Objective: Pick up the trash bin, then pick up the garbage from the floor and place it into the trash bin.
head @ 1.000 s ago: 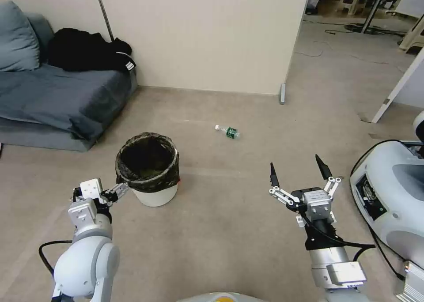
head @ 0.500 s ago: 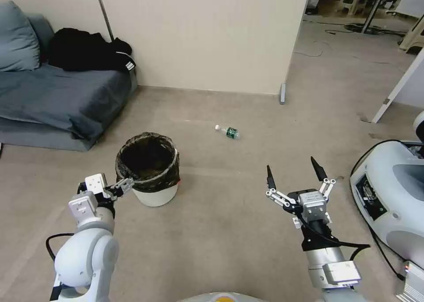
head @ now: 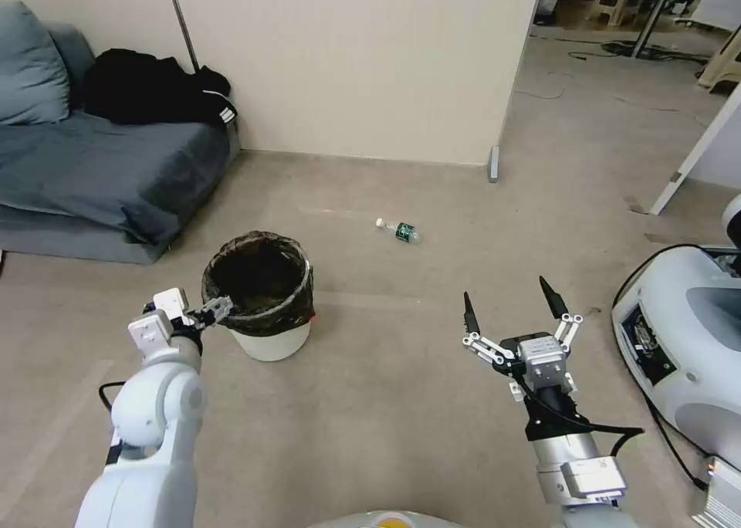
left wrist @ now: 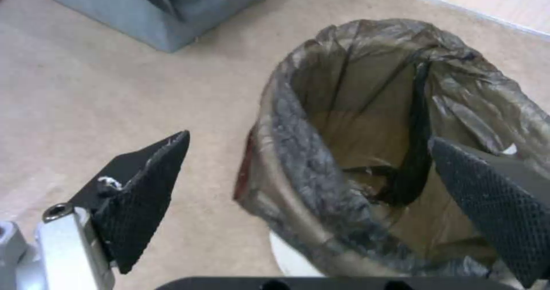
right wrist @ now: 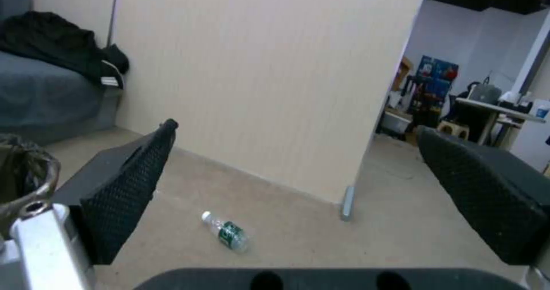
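The trash bin (head: 261, 296) stands on the floor near the sofa (head: 100, 173), its dark bag folded over the rim. The left tool (left wrist: 304, 191) is spread wide and straddles the near rim, one finger outside the wall and one over the mouth, placed, it seems, to pinch the rim for lifting. The left arm is bent, forearm level. The right tool (head: 509, 310) hangs wide, empty, pointing toward the bottle (head: 398, 231) lying well ahead.

The beige floor (head: 401, 374) carries the trash bin (head: 270, 341) and, well apart, a bottle (head: 398, 231).
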You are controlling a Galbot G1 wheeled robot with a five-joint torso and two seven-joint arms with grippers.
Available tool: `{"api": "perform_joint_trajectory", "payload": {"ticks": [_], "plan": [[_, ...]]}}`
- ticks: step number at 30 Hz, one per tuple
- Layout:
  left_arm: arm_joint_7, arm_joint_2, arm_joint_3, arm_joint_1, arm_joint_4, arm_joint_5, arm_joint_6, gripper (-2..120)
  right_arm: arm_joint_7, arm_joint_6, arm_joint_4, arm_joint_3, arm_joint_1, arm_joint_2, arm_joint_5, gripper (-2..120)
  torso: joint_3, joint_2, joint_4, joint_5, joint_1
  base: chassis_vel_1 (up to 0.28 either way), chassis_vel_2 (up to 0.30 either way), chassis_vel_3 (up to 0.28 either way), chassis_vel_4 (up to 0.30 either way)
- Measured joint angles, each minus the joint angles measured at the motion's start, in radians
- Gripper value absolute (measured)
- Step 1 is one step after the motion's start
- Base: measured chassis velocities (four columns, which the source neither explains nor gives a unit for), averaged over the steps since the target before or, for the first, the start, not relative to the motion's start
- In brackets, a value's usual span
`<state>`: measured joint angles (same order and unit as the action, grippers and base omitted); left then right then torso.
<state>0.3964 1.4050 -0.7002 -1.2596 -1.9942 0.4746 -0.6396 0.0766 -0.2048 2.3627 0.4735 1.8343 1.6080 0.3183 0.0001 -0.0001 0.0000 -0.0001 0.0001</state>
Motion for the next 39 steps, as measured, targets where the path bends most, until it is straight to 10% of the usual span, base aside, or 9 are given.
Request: {"api": "perform_joint_trajectory", "payload": {"ticks": [27, 39], "plan": [[0.088, -0.048, 0.034, 0.194, 0.354, 0.092, -0.016, 98, 0.010, -0.004, -0.033, -0.004, -0.001, 0.000, 0.018, 100, 0.000, 0.000, 0.0000, 0.0001, 0.000, 0.000, 0.000, 0.000, 0.000], [0.110, -0.014, 0.045, 0.182, 0.344, 0.143, -0.037, 60, 0.013, -0.008, -0.039, -0.007, -0.002, 0.000, 0.021, 100, 0.000, 0.000, 0.0001, 0.0007, 0.000, 0.000, 0.000, 0.000, 0.000]]}}
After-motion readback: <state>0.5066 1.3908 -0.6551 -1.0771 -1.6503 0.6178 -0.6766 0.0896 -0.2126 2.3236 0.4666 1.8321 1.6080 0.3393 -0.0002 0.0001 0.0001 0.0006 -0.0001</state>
